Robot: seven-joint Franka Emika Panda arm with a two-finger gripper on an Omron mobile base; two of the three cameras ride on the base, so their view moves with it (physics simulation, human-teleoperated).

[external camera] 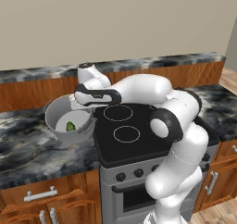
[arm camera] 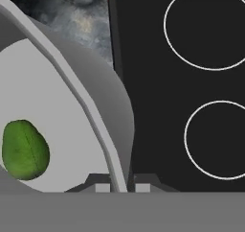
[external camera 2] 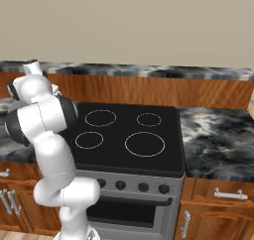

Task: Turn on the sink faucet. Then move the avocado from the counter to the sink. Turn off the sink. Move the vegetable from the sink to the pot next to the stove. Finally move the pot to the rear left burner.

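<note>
Left base view: the pot (external camera: 69, 121) is tipped and appears lifted off the counter (external camera: 28, 149), at the left edge of the stove (external camera: 134, 130), with the avocado (external camera: 70, 126) lying on its floor. The gripper (external camera: 79, 108) comes down on the pot's right rim. The pot looks held by that one edge, so my worry is that it swings or tips further as the arm carries it, and the avocado rolls toward the low side or out.

Right base view: the arm (external camera 2: 42, 120) bends far left beside the stove (external camera 2: 124, 135), and the rear left burner (external camera 2: 100, 118) is bare, so the carry is not yet done. The pot is hidden behind the arm. The reach to that burner is short but goes over the stove's edge; a low pot bottom could catch on it.

Hand view: the fingertips (arm camera: 102, 188) stand nearly together, pinched on the thin rim (arm camera: 91, 116), one inside the wall and one outside. The avocado (arm camera: 25, 149) sits well left of the grip. A thin rim gives little purchase; I judge a slip or a twist in the fingers the likeliest failure, especially if the arm moves fast.
</note>
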